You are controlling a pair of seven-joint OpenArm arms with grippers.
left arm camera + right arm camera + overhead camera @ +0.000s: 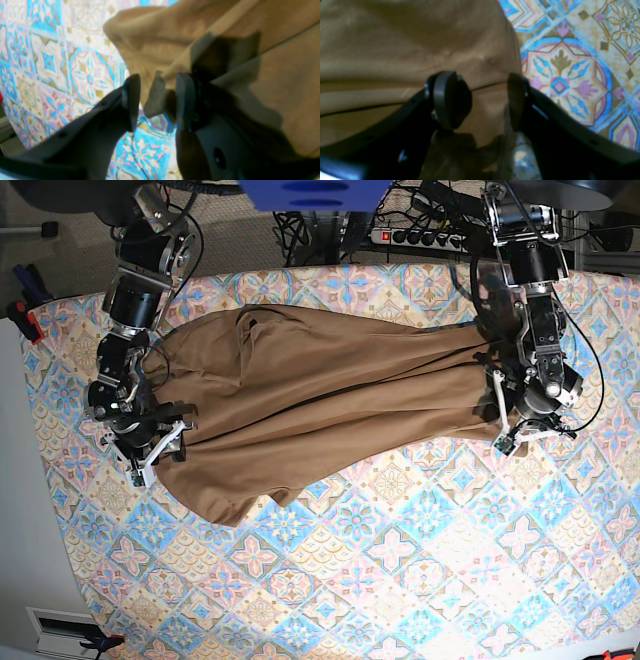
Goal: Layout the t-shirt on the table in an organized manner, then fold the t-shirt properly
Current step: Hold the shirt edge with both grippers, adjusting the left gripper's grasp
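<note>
Two grippers stand at opposite ends of a stretched t-shirt

The left gripper (156, 100) has its jaws parted, a fold of the t-shirt (300, 400) loose between them; the right gripper (482, 100) gapes wide over the cloth's edge, holding nothing. Between the two, the tan garment lies stretched across the table (420, 580), bunched at either end. Doing this step well likely means pinching each edge cleanly and drawing the wrinkles flat.

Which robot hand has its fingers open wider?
The right end effector, at the left of the base view. Its fingers stand wide apart over the t-shirt edge, gripping nothing. The left end effector shows a narrower gap beside the cloth.
</note>
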